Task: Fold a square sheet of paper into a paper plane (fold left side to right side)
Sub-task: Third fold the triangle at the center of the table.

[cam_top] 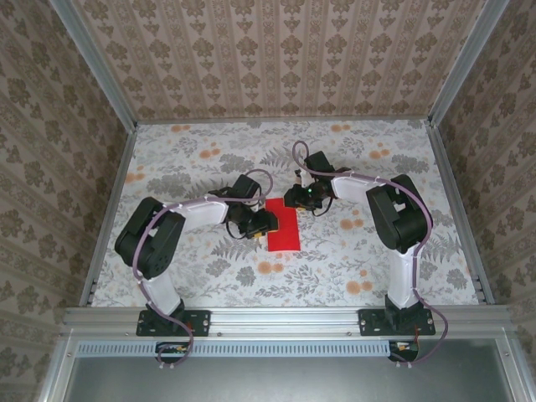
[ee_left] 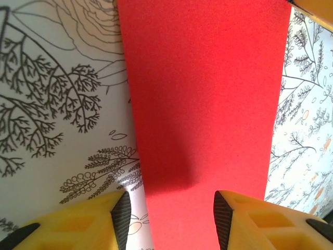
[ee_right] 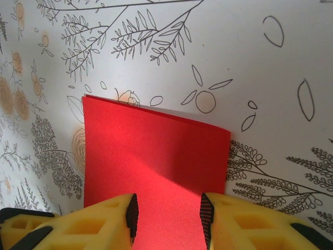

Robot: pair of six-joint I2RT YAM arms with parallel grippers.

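The square sheet of paper [cam_top: 285,228] is bright red and lies flat on the flowered tabletop as a narrow upright rectangle, with no paper plane shape in view. In the right wrist view two stacked layers show at the paper's [ee_right: 156,151] far edge. My left gripper [cam_top: 266,223] hovers over its left side, open. In the left wrist view the red paper [ee_left: 203,104] passes under the gap, and the left gripper [ee_left: 173,221] has one yellow finger off the paper's edge. My right gripper [cam_top: 295,201] is over the top end. The right gripper [ee_right: 169,219] is open above the sheet.
The tabletop [cam_top: 193,159] is a white cloth with grey leaves and orange flowers. Patterned walls and metal frame posts [cam_top: 113,193] close it in on three sides. A metal rail [cam_top: 285,318] runs along the near edge by the arm bases.
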